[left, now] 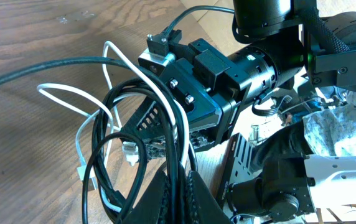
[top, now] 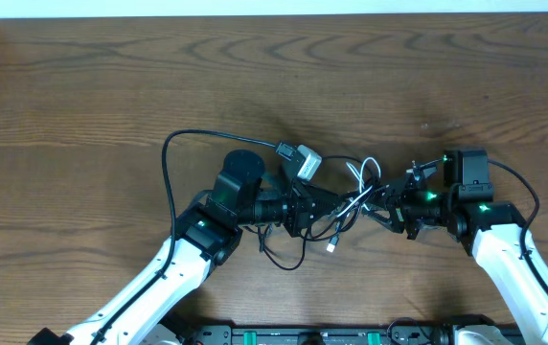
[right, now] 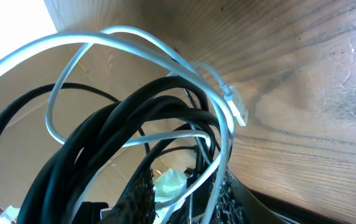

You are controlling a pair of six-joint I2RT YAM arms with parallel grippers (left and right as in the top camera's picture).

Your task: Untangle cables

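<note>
The cables hang as a knotted bundle of thin black cords and one white cord between my two grippers at the table's middle front. My left gripper reaches in from the left. It is shut on a black cord that runs up between its pads into black loops and white loops. Facing it from the right, my right gripper stands open, with the white cable and black strands passing loosely through the gap between its fingers. A white plug dangles off the bundle.
A thicker black arm cable loops wide over the table left of the left arm, ending at a silver box. A white plug end lies near the front. Bare wooden table stretches behind.
</note>
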